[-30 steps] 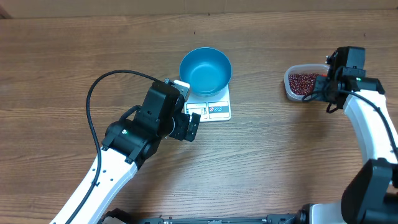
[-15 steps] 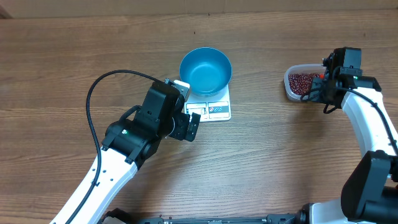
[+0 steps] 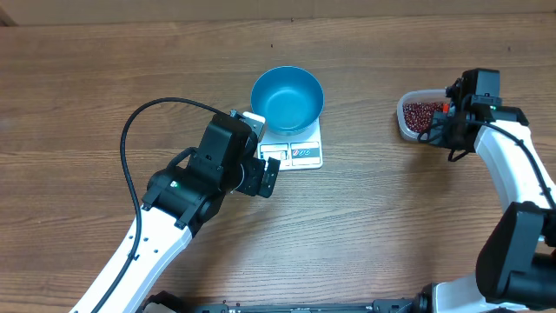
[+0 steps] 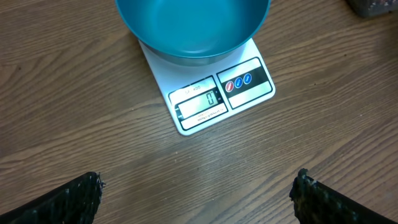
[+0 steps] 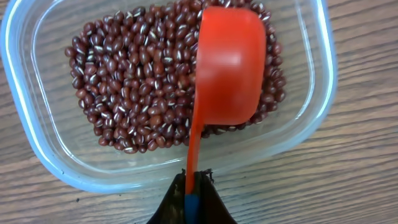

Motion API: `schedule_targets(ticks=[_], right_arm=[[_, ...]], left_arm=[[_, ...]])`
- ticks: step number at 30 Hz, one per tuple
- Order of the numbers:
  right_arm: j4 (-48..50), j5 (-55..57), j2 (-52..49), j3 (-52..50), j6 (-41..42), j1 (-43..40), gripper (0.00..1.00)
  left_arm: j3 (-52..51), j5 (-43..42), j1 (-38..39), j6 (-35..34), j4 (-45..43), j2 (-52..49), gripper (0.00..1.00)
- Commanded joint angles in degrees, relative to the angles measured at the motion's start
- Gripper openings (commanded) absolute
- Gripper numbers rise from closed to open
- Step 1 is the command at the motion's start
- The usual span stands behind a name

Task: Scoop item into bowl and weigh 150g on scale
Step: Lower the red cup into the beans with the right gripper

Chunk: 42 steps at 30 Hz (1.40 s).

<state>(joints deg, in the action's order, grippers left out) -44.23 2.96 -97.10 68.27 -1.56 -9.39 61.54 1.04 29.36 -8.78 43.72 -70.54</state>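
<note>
Overhead, the blue bowl sits empty on the scale, well apart from the tub of beans. From the left wrist, the left gripper gapes empty. From the right wrist, the right gripper clamps the red scoop by its handle, seemingly turned on its side over the beans; a tilted carry could spill them short of the bowl.

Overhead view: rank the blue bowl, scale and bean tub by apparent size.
1. blue bowl
2. scale, partly under the bowl
3. clear tub, partly covered; these last two look close.
</note>
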Motion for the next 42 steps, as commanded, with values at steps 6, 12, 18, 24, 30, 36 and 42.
schedule_targets(ticks=[6, 12, 18, 24, 30, 36, 42], right_arm=[[-0.15, -2.08, -0.96, -0.79, -0.46, -0.35, 0.04], [-0.24, -2.27, -0.96, -0.79, -0.44, -0.35, 0.04], [-0.26, -2.25, -0.96, -0.79, -0.44, -0.35, 0.04], [-0.22, -2.23, -0.96, -0.76, -0.44, -0.35, 0.07], [0.48, -1.53, -0.96, -0.76, -0.44, -0.35, 0.13], [1.99, -1.49, -0.96, -0.68, -0.44, -0.35, 0.13], [2.40, -0.02, -0.92, 0.37, -0.44, -0.39, 0.13]], left_arm=[[1.38, -0.61, -0.09, 1.09, -0.22, -0.07, 1.00], [1.38, -0.61, -0.09, 1.07, -0.22, -0.07, 0.99], [1.36, -0.61, -0.09, 1.09, -0.22, -0.07, 1.00], [1.36, -0.61, -0.09, 1.09, -0.22, -0.07, 1.00], [1.36, -0.61, -0.09, 1.09, -0.22, -0.07, 1.00], [1.38, -0.61, -0.09, 1.07, -0.22, -0.07, 1.00], [1.36, -0.61, -0.09, 1.09, -0.22, -0.07, 1.00]])
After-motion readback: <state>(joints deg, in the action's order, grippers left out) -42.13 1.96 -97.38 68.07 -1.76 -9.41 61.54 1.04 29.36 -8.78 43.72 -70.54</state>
